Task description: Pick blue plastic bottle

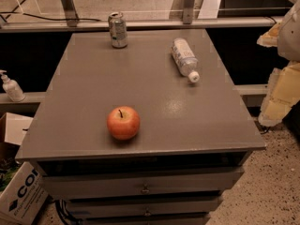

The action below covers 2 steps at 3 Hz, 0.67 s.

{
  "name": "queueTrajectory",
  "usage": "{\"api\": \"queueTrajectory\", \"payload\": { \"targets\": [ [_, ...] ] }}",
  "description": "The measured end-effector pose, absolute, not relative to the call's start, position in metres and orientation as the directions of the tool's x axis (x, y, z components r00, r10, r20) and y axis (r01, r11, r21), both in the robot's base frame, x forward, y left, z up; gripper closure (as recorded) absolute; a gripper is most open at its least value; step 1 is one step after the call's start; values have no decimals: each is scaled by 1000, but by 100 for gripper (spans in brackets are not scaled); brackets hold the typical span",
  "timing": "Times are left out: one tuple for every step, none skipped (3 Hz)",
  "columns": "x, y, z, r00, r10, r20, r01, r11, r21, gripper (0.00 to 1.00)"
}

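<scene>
Bottle first: the small clear ribbed plastic bottle with the pale bluish-white label [183, 57] is seen lying on its side on the grey flat-topped drawer cabinet [140, 83], in the far right part of the top. Its white screw cap [194, 77] is pointed toward the near right, and nothing is touching it.

1 dented silver metal drink can [117, 30] is stood upright near the far edge, well apart from the bottle and to its left. 1 round red-orange apple [123, 123] is set stem-up near the front edge, left of centre, well apart from both.

Below the top, 3 grey drawer fronts [145, 185] are stacked. Off the cabinet on the left, a white pump-top dispenser bottle [11, 87] is stood on a low ledge, and a white printed cardboard box [21, 196] is seen on the floor under it. At the right edge, my yellow and white padded gripper is held up beside the cabinet.

Now the gripper: it is seen at the right edge, above the height of the table top and not at the bottle, and it is wide apart.
</scene>
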<state>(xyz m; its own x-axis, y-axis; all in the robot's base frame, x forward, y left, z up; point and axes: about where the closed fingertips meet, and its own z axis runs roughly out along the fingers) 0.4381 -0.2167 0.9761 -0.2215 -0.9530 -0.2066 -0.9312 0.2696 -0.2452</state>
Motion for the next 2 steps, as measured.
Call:
{"api": "queueTrajectory", "payload": {
  "targets": [
    [438,-217,976,-222,-953,-207,-931,270,-245,0],
    [443,-214,975,-202,-960,-194,-934,249,-256,0]
  ]
}}
